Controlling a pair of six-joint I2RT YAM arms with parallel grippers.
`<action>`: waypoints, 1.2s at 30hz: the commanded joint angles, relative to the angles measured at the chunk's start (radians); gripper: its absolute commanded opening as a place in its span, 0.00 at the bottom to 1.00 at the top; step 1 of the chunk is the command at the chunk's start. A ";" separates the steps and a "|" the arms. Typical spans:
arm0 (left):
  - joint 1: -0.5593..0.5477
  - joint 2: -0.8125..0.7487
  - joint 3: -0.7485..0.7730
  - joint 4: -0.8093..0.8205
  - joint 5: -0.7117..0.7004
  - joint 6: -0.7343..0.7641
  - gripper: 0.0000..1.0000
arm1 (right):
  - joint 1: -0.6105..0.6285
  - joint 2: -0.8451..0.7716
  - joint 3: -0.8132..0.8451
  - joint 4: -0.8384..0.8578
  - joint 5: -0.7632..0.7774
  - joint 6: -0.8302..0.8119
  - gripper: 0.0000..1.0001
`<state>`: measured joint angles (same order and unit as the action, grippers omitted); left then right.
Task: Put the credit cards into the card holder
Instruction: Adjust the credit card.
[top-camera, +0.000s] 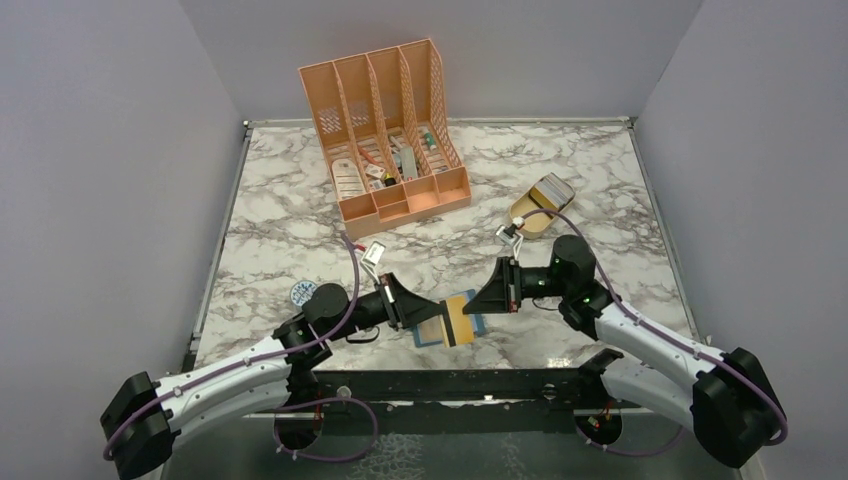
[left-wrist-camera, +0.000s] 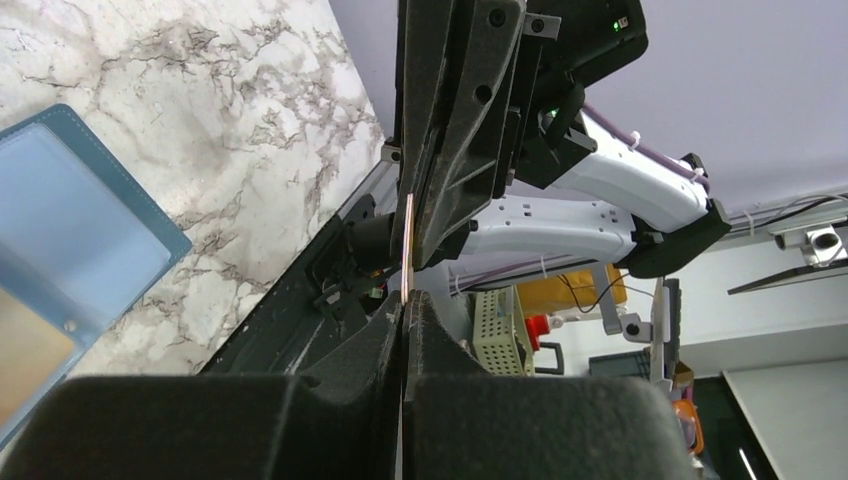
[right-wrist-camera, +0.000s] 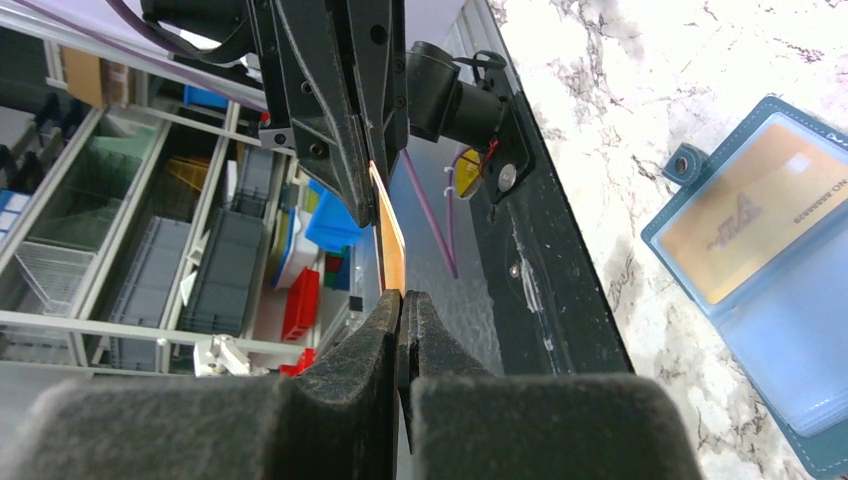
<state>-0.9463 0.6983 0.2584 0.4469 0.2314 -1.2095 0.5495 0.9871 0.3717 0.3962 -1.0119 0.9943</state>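
Observation:
A yellow-orange credit card (top-camera: 460, 322) is held in the air, gripped at opposite edges by both grippers. My left gripper (top-camera: 425, 312) is shut on it; the left wrist view shows it edge-on (left-wrist-camera: 407, 245) above my fingertips (left-wrist-camera: 405, 305). My right gripper (top-camera: 478, 300) is shut on its other edge (right-wrist-camera: 390, 245) at my fingertips (right-wrist-camera: 401, 298). The teal card holder (top-camera: 437, 332) lies open on the table just below, with a tan card (right-wrist-camera: 750, 215) in one clear pocket. The holder also shows in the left wrist view (left-wrist-camera: 70, 220). More cards (top-camera: 553, 190) sit in the oval tray.
A tan oval tray (top-camera: 527, 221) lies at the right of the middle. A large peach desk organizer (top-camera: 385, 130) stands at the back. A round blue-white disc (top-camera: 303, 293) lies by the left arm. The table's black front edge (right-wrist-camera: 545, 260) runs close under the grippers.

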 joint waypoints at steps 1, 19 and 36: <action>0.008 -0.059 -0.015 0.055 -0.010 -0.024 0.00 | -0.008 -0.006 0.029 -0.152 -0.042 -0.125 0.01; 0.013 -0.056 0.013 0.019 0.025 0.022 0.00 | -0.008 -0.141 0.021 -0.021 -0.060 -0.022 0.46; 0.012 0.017 0.060 0.038 0.065 0.033 0.00 | 0.072 0.021 0.041 0.023 0.034 -0.040 0.37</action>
<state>-0.9371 0.7158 0.2878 0.4465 0.2642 -1.1896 0.6041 0.9787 0.3866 0.3698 -1.0061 0.9588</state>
